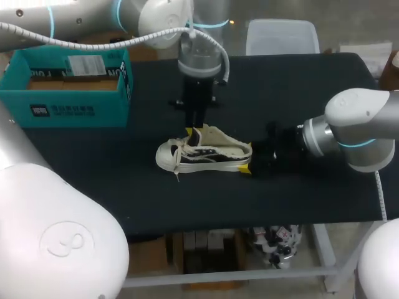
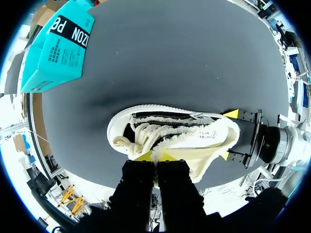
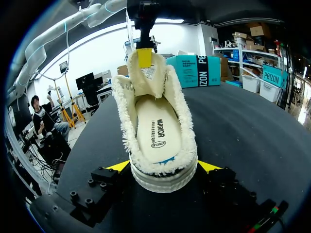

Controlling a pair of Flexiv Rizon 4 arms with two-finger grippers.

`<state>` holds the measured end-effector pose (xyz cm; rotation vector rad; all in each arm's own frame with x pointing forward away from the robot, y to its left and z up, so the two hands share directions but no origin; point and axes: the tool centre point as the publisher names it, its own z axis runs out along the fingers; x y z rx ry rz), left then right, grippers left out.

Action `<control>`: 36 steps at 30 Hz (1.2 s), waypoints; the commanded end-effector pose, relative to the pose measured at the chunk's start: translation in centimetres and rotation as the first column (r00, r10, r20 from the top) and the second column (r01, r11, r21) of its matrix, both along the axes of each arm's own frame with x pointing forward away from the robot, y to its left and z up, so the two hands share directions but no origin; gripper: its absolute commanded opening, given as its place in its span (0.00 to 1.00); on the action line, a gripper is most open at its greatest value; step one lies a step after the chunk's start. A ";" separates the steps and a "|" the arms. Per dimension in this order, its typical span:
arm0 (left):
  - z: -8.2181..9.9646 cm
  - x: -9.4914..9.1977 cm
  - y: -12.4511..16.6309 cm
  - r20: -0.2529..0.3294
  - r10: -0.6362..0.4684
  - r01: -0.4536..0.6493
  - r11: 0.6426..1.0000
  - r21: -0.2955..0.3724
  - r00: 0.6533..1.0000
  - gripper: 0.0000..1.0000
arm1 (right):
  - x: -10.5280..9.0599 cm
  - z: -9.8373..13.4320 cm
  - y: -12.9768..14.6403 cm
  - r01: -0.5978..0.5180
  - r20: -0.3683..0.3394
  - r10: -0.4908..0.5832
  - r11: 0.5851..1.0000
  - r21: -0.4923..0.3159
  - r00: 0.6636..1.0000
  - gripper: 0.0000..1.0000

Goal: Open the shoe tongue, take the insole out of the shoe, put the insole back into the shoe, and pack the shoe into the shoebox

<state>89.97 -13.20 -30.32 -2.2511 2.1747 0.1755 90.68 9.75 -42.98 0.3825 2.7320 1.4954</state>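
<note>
Shoe (image 1: 206, 156) lengthwise across table (image 1: 293, 93), toe left

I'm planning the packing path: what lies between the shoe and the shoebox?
Nothing but bare black tabletop lies between the shoe and the shoebox. Both the head view and the left wrist view show this.

Shoe (image 1: 202, 152) recorded cream-white with black side stripes and cream fleece lining, insole (image 3: 156, 132) pale cream with dark print, shoebox (image 1: 62, 111) teal with black band, table (image 1: 280, 87) black, left gripper (image 2: 155, 156) black, yellow-tipped
</note>
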 end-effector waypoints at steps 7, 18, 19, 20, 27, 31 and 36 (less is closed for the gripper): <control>-1.0 -1.9 6.4 0.237 0.138 -0.043 0.930 -0.366 0.962 0.00 | 0.1 -0.7 0.0 -0.001 0.000 0.001 1.000 0.003 1.000 0.00; -1.6 -0.7 7.9 0.248 0.163 -0.016 0.863 -0.506 0.955 0.00 | 0.1 -0.7 0.0 -0.001 0.000 0.001 1.000 0.003 1.000 0.00; -1.7 -0.6 7.8 0.237 0.154 -0.009 0.856 -0.517 0.959 0.00 | 0.1 -0.7 0.0 -0.001 0.000 0.001 1.000 0.003 1.000 0.00; -1.7 -0.5 7.9 0.232 0.146 -0.003 0.851 -0.525 0.962 0.00 | 0.1 -0.7 0.0 -0.001 0.000 0.001 1.000 0.003 1.000 0.00; -1.3 0.8 7.4 0.160 0.075 0.027 0.831 -0.556 0.984 0.40 | 0.1 -0.7 0.0 -0.001 0.000 0.001 1.000 0.003 1.000 0.00; -0.2 1.0 6.7 0.162 0.018 0.075 0.831 -0.552 0.987 0.62 | 0.1 -0.7 0.0 -0.001 0.000 0.001 1.000 0.003 1.000 0.00; 2.4 0.6 5.3 0.199 -0.062 0.163 0.824 -0.543 0.978 0.61 | 0.1 -0.7 0.0 -0.001 0.000 0.001 1.000 0.003 1.000 0.00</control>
